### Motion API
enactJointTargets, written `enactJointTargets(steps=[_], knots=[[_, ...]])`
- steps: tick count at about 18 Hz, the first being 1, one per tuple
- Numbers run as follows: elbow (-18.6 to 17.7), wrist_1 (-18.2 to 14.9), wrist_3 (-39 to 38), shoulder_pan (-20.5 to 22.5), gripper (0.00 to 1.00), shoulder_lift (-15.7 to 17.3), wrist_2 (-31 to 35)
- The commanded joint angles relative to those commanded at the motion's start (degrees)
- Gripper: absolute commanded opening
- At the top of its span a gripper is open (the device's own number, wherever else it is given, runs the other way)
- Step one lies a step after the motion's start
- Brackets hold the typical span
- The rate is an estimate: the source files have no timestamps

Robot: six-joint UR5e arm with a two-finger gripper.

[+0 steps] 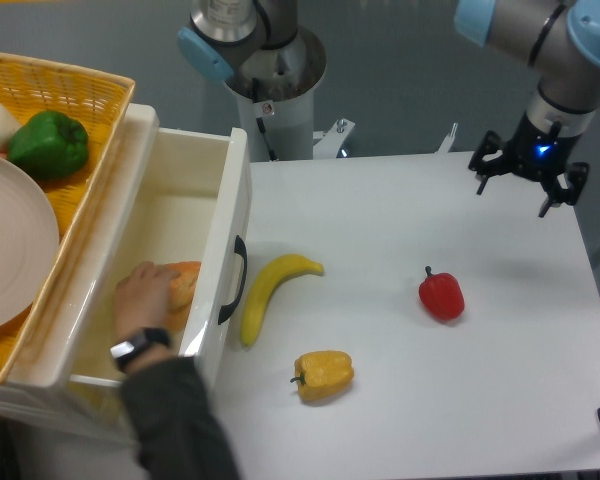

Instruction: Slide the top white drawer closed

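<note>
The top white drawer (230, 215) is pulled out open from the cabinet at the left, its dark curved handle (234, 280) facing the table. A person's hand (145, 295) reaches into it and rests on a bread roll (183, 282) inside. My gripper (526, 188) is open and empty, far to the right near the table's back right edge, well away from the drawer.
A yellow wicker basket (75, 85) on top of the cabinet holds a green pepper (46, 143), a white plate (10, 250) and a white item. On the table lie a banana (270, 291), a yellow pepper (324, 372) and a red pepper (441, 294). The person's arm (170, 420) is at the front left.
</note>
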Motion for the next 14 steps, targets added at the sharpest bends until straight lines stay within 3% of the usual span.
enactJointTargets(steps=[10, 14], knots=[[2.2, -0.1, 11.9, -0.4, 1.00, -0.7, 3.5], [2.2, -0.2, 12.5, 0.0, 1.00, -0.8, 3.8]])
